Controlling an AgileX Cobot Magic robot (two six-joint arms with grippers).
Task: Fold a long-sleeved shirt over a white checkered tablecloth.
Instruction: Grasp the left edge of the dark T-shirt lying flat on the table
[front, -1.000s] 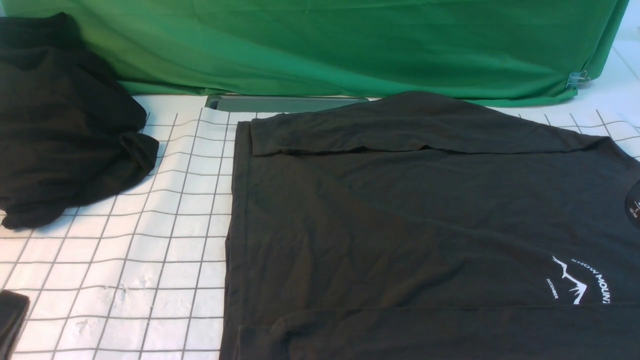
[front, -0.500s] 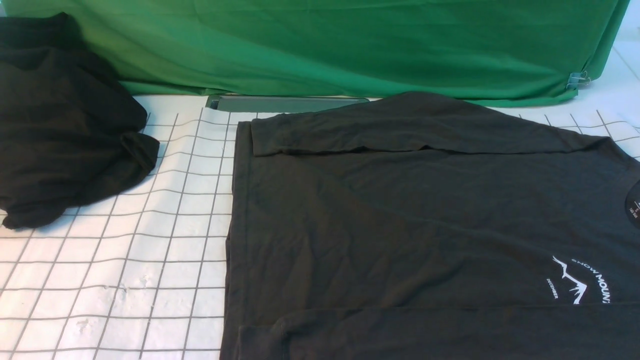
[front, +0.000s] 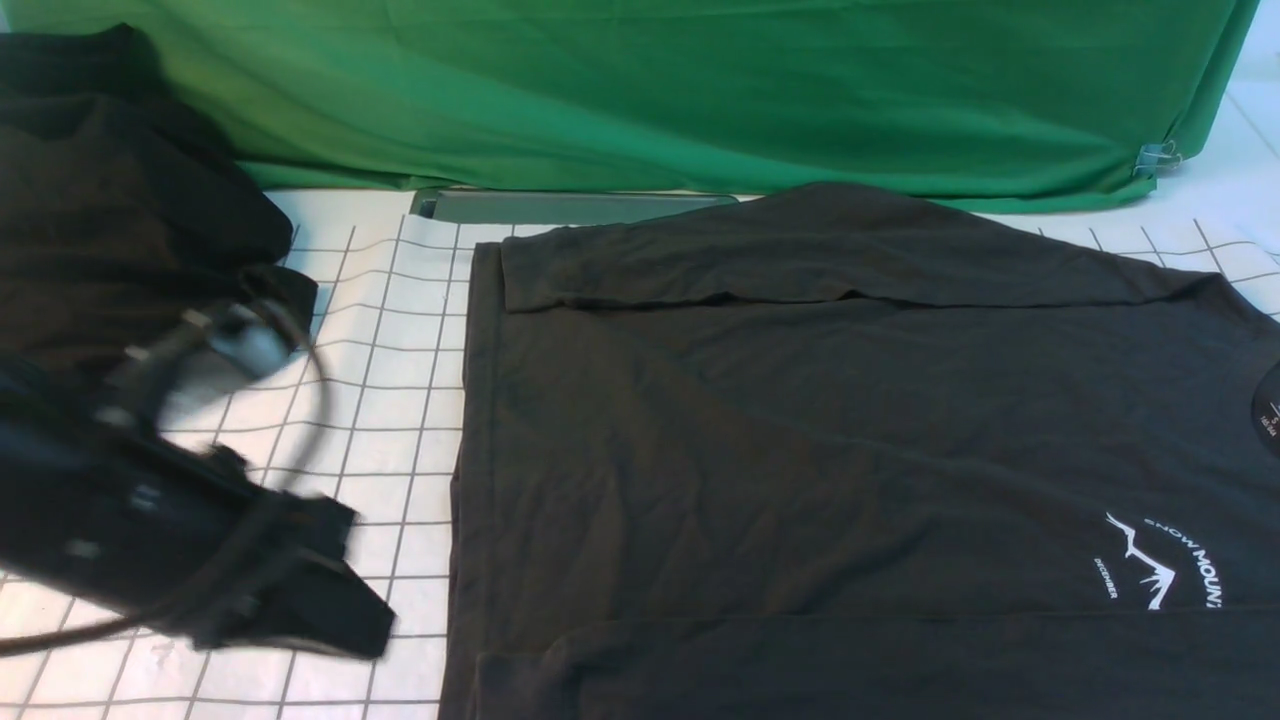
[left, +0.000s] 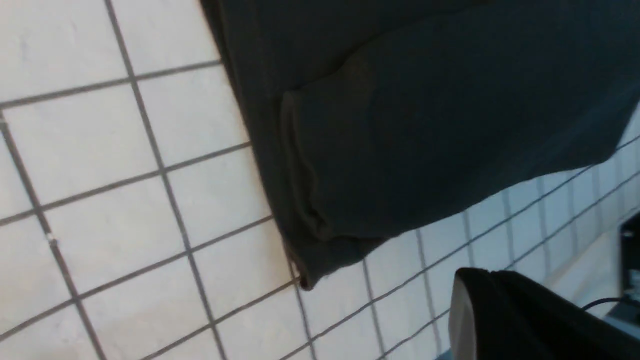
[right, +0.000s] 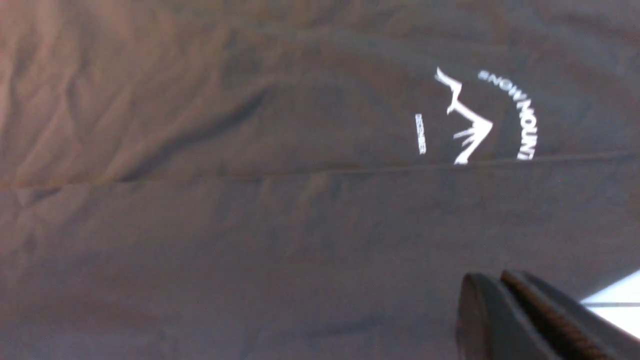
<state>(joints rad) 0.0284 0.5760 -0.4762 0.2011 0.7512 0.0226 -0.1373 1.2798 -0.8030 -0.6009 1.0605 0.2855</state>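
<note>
Looking sketchy left of the long-sleeved shirt (front: 800, 450), tbh: the black fabric heap (front: 230, 225) sits right by the left arm's path, so a wide swing could snag it. Left gripper (left: 487, 272) is pinched shut, nothing in it; if it dips without opening, it'll just shove the hem and ruck up the white checkered tablecloth (front: 400, 480). Shirt's flat on that cloth, sleeves folded in. Green cloth (front: 700, 100) hangs behind it. Right gripper (right: 494, 274), over the shirt's near sleeve, is closed and empty too; dragging could unfold that sleeve.
</note>
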